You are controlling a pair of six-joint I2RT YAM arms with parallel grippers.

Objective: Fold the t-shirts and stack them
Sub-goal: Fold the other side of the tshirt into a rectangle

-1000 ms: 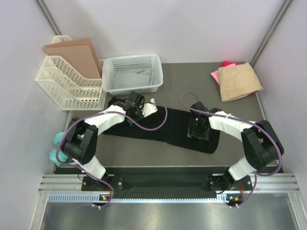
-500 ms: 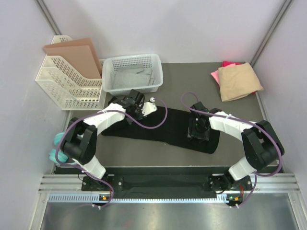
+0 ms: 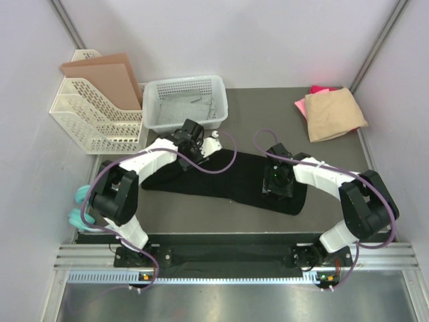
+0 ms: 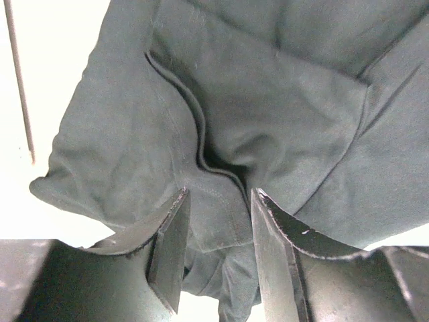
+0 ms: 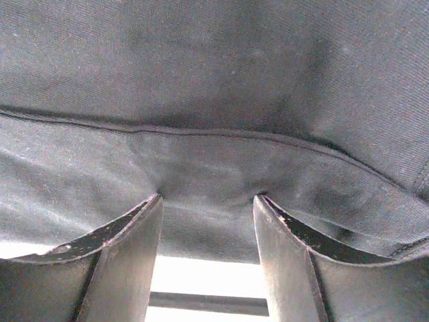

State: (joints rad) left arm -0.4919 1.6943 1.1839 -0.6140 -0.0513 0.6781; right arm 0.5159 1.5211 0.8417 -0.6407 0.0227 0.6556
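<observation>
Two grippers work opposite ends of the black shirt [image 3: 228, 178], which lies as a long band across the middle of the table. Its long axis runs from the left edge toward the right edge, with the right end slightly nearer the near edge.

The left gripper [image 4: 214, 201] is at the band's far-left end, just in front of the white basket [image 3: 184, 100]. Its jaws are part open at a gathered fold of cloth.

The right gripper [image 5: 208, 201] is at the right end. Its jaws are part open with the hem across the fingertips. Whether they clamp the hem or only press on it cannot be told.

Each arm is nearest its own end, so any fold turns about the short axis.

The tan shirt [image 3: 335, 114] lies folded on the pink shirt [image 3: 318, 89] at the far-right corner.
</observation>
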